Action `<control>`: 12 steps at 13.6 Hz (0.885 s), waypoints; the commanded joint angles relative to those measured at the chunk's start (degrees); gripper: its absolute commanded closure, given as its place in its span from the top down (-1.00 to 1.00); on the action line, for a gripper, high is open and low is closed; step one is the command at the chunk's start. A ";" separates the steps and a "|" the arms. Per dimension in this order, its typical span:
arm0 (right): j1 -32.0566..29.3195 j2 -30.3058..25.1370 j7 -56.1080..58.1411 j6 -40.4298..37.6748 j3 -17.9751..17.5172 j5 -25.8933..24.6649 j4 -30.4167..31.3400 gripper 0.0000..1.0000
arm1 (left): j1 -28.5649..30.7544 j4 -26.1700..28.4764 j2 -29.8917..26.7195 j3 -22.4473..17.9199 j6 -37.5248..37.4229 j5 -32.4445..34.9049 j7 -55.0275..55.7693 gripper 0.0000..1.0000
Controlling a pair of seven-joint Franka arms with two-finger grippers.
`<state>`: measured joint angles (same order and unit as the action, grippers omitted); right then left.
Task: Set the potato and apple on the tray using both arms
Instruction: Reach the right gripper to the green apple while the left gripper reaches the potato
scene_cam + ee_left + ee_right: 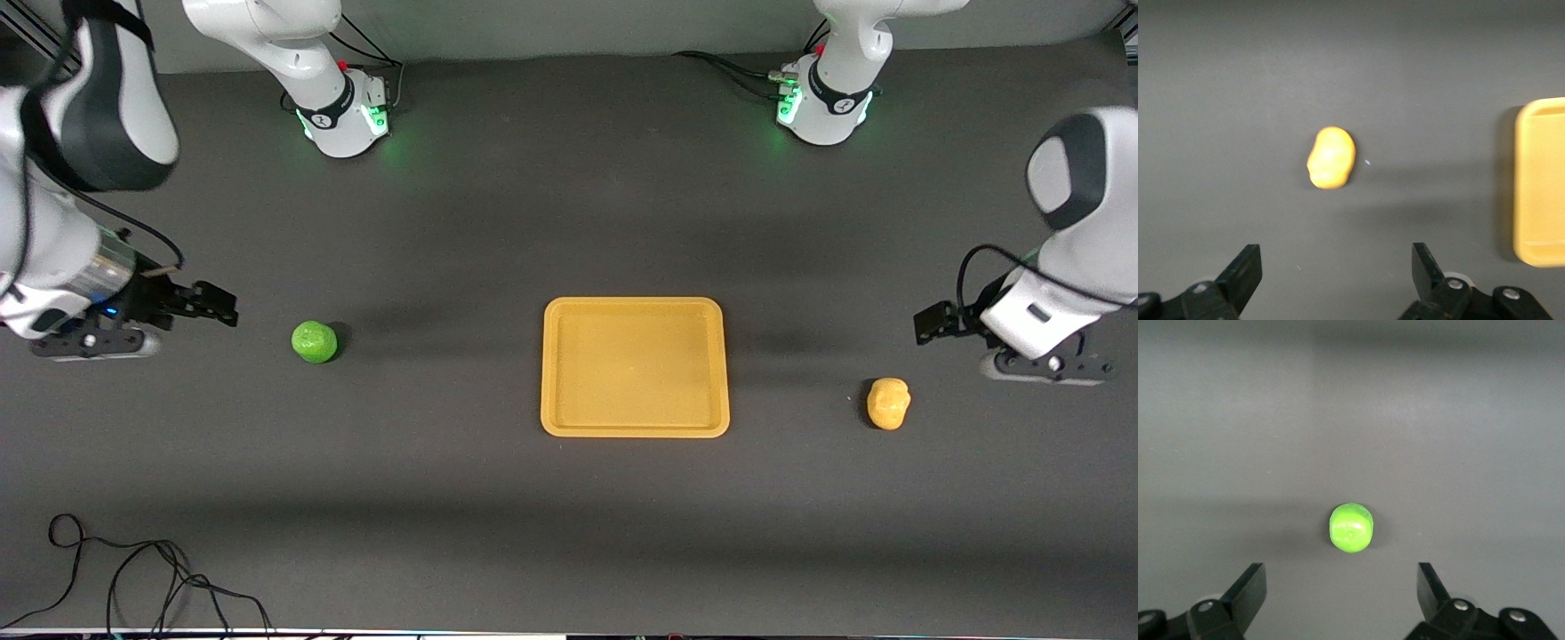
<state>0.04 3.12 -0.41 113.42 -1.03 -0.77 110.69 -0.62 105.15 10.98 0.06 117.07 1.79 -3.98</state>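
Observation:
The orange-yellow tray [635, 427] lies empty at the table's middle. The green apple [315, 342] sits toward the right arm's end; it also shows in the right wrist view [1351, 527]. The yellow-orange potato [888, 403] sits toward the left arm's end; it also shows in the left wrist view [1331, 158], with the tray's edge [1538, 180]. My right gripper [220, 304] hangs open and empty in the air, short of the apple. My left gripper [932, 324] hangs open and empty in the air, short of the potato. Both wrist views show the jaws wide apart, left gripper [1336, 267], right gripper [1341, 583].
The dark table surface [569, 222] is bare around the tray and fruit. A loose black cable [133, 578] lies near the table's front edge at the right arm's end. The two green-lit arm bases [347, 116] [822, 107] stand along the table's edge farthest from the front camera.

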 commanded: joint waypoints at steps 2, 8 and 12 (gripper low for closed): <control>0.49 2.65 0.85 7.95 0.59 0.16 8.66 0.99 | 0.45 6.02 8.15 0.03 18.23 2.25 -2.26 0.99; 0.58 9.95 1.47 24.90 0.68 0.25 18.07 0.99 | 1.24 6.38 16.61 0.03 27.42 4.89 -3.05 0.99; 0.58 15.05 0.94 26.85 0.59 0.25 17.98 0.96 | 1.24 6.56 18.72 0.03 30.14 4.89 -3.05 0.99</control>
<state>0.06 16.19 -0.33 139.41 -0.90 -0.77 128.97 0.42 111.27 29.17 0.05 145.41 5.92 -6.19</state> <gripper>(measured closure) 0.018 0.000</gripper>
